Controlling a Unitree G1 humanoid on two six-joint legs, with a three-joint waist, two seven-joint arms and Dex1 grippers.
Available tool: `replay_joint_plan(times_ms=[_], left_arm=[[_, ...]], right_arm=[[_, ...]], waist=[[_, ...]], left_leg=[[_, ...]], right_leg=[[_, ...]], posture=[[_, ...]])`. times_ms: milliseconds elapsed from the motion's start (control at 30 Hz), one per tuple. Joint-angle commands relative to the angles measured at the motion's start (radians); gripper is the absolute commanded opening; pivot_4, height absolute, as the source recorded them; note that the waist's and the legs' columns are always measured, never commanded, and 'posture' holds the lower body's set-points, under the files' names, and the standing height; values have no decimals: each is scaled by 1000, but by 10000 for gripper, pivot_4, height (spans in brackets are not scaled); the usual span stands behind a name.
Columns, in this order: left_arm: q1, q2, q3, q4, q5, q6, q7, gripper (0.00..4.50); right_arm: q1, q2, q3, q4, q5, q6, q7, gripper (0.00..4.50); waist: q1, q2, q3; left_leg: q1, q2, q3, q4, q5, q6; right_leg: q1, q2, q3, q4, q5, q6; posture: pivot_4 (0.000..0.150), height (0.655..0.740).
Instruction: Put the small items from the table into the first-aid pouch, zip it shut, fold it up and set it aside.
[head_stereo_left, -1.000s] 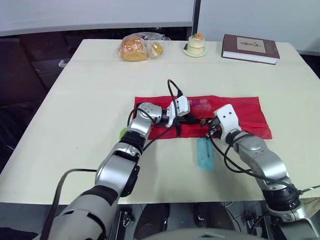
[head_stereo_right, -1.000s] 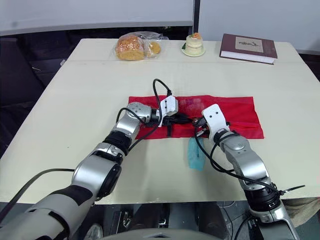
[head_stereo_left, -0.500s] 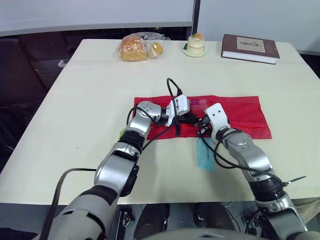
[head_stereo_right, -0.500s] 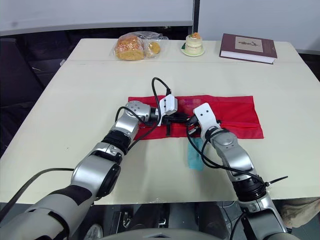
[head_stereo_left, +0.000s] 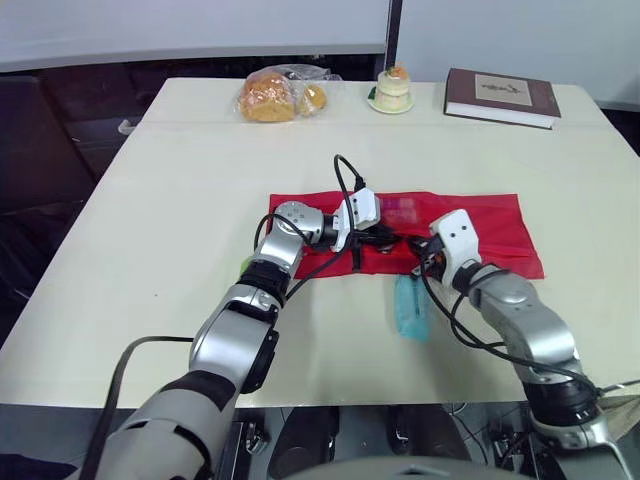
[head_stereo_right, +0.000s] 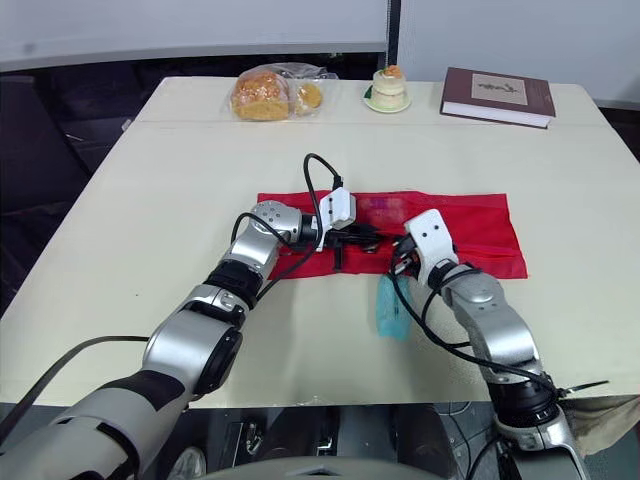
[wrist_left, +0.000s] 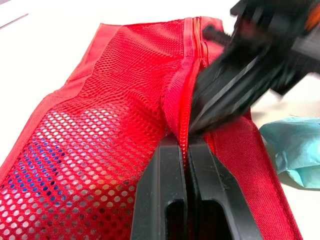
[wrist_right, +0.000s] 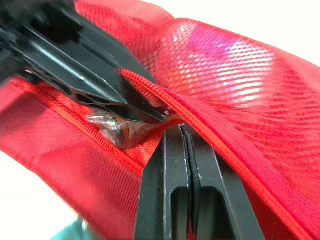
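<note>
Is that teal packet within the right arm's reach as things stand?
Probably, but not at once. The teal packet lies uncovered on the table close beside the right gripper, yet that gripper is shut on the red pouch at its zip edge and would have to let go first.

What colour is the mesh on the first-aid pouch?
Red. The mesh of the pouch shows best in the left wrist view.

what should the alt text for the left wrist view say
The left gripper is shut on the zipper edge of a red mesh pouch lying on a pale table. The right gripper reaches in to the same open zipper, and a teal packet lies on the table beside the pouch.
</note>
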Motion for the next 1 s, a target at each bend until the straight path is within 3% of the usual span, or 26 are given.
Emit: replay_joint_plan(times_ms=[33, 333, 1000], left_arm=[[-24, -7, 10, -2, -15, -13, 2, 0], [-29, -11, 11, 4, -16, -12, 1, 0], [7, -13, 2, -42, -18, 18, -40, 0]], right_arm=[[14, -10, 0, -95, 64, 36, 47, 203], [-28, 41, 94, 2, 40, 15, 28, 203], [-117, 135, -6, 222, -60, -145, -152, 203]], waist=[[0, 0, 0], [0, 0, 0], [0, 0, 0]], left_leg=[[0, 0, 0, 0, 0, 0], [0, 0, 0, 0, 0, 0], [0, 0, 0, 0, 0, 0]], right_leg=[[0, 0, 0, 0, 0, 0], [0, 0, 0, 0, 0, 0], [0, 0, 0, 0, 0, 0]], posture=[[1500, 7289], [1500, 7289], [1500, 7289]])
